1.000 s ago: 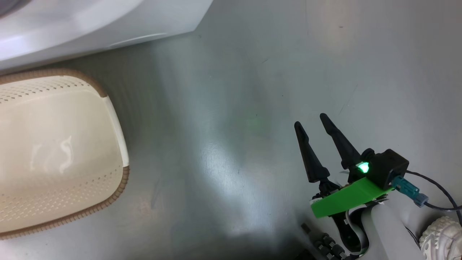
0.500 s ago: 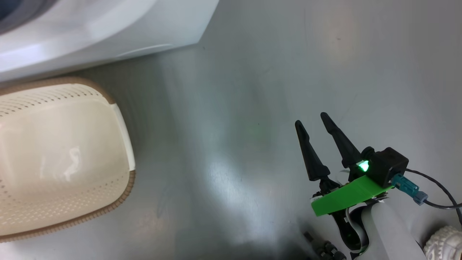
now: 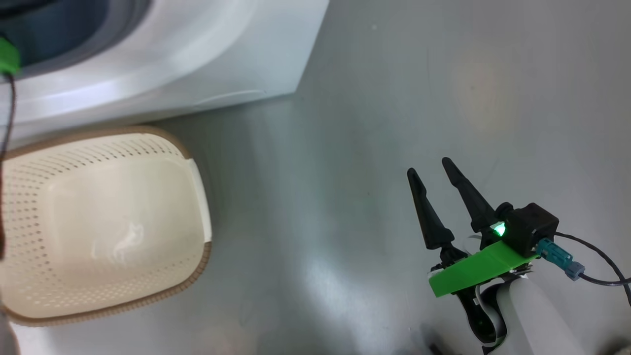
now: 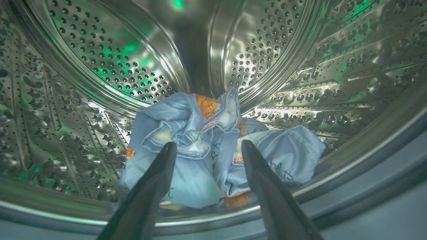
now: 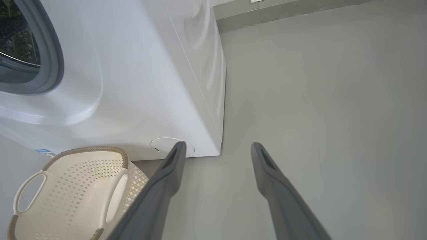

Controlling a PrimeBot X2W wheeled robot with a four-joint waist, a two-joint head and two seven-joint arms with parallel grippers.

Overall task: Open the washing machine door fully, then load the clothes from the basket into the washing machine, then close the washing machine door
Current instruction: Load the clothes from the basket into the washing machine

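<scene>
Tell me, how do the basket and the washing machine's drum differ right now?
The basket is cream plastic; the drum is shiny steel. The basket looks empty; the drum holds crumpled blue clothes. The basket stands on the floor; the drum sits inside the washing machine. Both are perforated.

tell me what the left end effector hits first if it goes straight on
Most likely the crumpled blue clothes, straight ahead between the open fingers of the left end effector. Depth is unclear, but the steel drum sits behind them.
</scene>
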